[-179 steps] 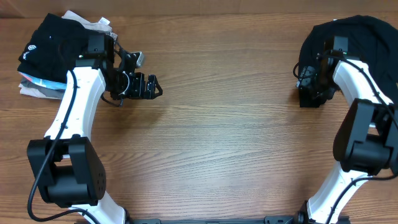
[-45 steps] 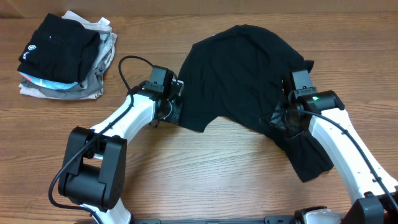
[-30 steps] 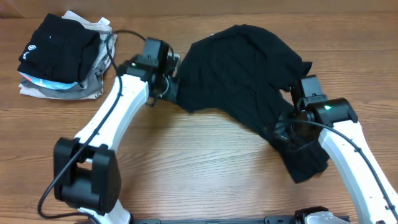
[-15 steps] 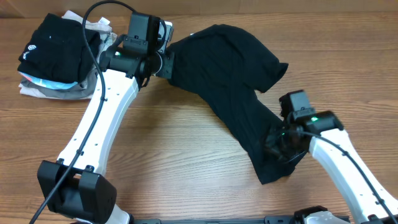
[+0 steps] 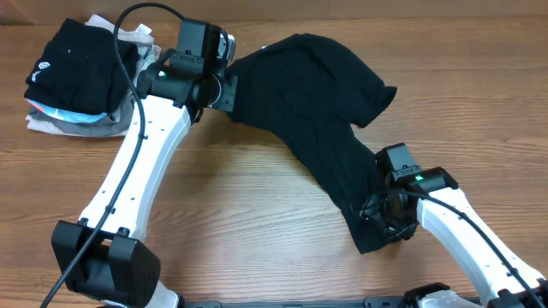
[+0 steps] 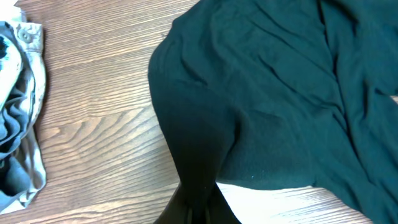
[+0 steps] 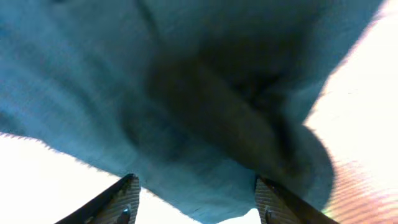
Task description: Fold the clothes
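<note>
The clothes, one black shirt [image 5: 321, 111], lie stretched across the table from the upper left to the lower right. My left gripper [image 5: 224, 87] is shut on the shirt's upper left edge. In the left wrist view a pinched fold of the shirt [image 6: 280, 93] runs into the closed left gripper [image 6: 199, 213]. My right gripper [image 5: 383, 224] hovers over the shirt's bunched lower end. In the right wrist view the right gripper [image 7: 198, 202] is open, its fingers [image 7: 124, 200] standing wide apart, with the shirt [image 7: 205, 99] lying loose beyond and between them.
A stack of folded garments [image 5: 81, 77] sits at the table's far left corner, close behind my left arm; its grey edge [image 6: 18, 124] shows in the left wrist view. Bare wooden table [image 5: 257, 205] lies between the two arms.
The right gripper has opened and let go of the shirt's lower end, after moving a long way down from the upper right. The left gripper carried its edge up and toward the table's far side, then held still.
</note>
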